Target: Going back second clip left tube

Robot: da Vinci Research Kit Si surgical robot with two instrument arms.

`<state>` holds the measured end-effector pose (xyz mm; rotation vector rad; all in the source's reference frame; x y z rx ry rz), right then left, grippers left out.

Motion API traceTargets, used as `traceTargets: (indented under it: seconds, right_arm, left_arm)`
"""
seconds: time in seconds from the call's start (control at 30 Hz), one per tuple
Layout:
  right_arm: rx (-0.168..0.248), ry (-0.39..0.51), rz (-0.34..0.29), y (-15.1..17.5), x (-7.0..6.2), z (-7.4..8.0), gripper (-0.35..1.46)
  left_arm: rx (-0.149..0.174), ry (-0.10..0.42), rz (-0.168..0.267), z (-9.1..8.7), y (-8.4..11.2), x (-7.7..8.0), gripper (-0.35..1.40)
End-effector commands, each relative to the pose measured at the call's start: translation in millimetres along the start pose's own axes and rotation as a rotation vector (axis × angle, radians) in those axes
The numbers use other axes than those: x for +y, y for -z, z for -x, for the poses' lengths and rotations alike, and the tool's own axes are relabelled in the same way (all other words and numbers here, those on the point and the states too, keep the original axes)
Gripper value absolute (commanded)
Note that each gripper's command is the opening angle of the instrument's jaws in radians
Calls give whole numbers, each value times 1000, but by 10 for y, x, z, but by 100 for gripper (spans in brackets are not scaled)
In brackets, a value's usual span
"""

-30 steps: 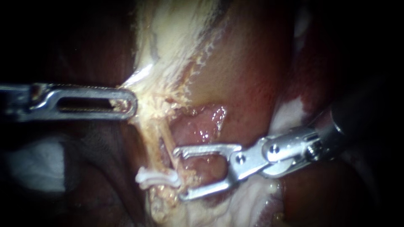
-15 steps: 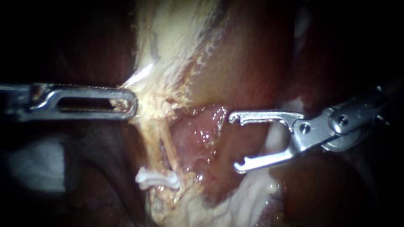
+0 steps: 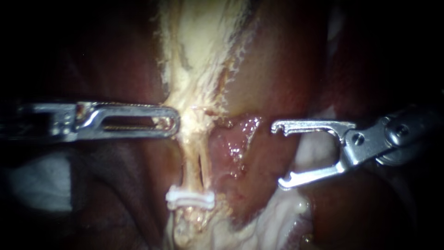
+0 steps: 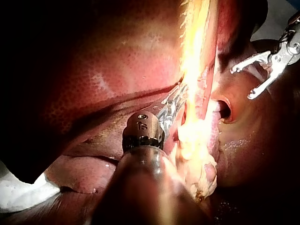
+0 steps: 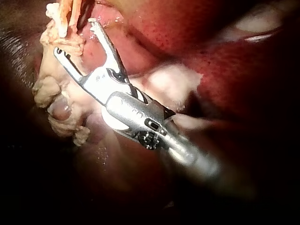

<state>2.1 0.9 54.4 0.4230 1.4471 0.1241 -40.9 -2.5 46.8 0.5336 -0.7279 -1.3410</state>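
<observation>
Endoscope view: the left instrument (image 3: 172, 122) reaches in level from the left. Its slotted jaws lie together, clamped on the edge of the pale tissue (image 3: 199, 51) that runs down the middle of the scene. Below that grip the tissue narrows into two thin strands side by side, the left tube (image 3: 189, 164) and a right tube (image 3: 206, 165). A white clip (image 3: 190, 200) sits crosswise on them at their near end, below and a little right of the left jaws' tip and apart from it. The right instrument (image 3: 278, 155) comes in from the right with its jaws spread wide and nothing between them. It is well to the right of the clip and tubes, over wet pink tissue and dark red liver (image 3: 282, 69).

Left wrist view: the left instrument (image 4: 177, 99) runs forward from its dark round wrist, and its jaws end in the brightly lit pale tissue (image 4: 194, 65). The right instrument (image 4: 242, 83) is off to one side beyond that tissue, its jaws apart and empty. The clip cannot be made out here.

Right wrist view: the right instrument (image 5: 74, 36) has its hooked jaw tips spread and holds nothing. Ragged pale tissue (image 5: 51, 93) lies just beside its lower jaw. I cannot pick out the clip here.
</observation>
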Motion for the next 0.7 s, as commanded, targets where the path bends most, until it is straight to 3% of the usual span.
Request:
traceTargets:
  seconds: [0.03,0.27,0.7]
  right_arm:
    - [0,0,-1,0,0,0,60]
    - [1,0,-2,2,-2,-2,60]
    - [1,-1,-2,2,-1,-4,60]
  left_arm:
    - [2,2,0,0,-4,-2,-35]
    - [8,3,-8,-2,-18,-9,-35]
    - [10,3,-11,-2,-17,-8,-35]
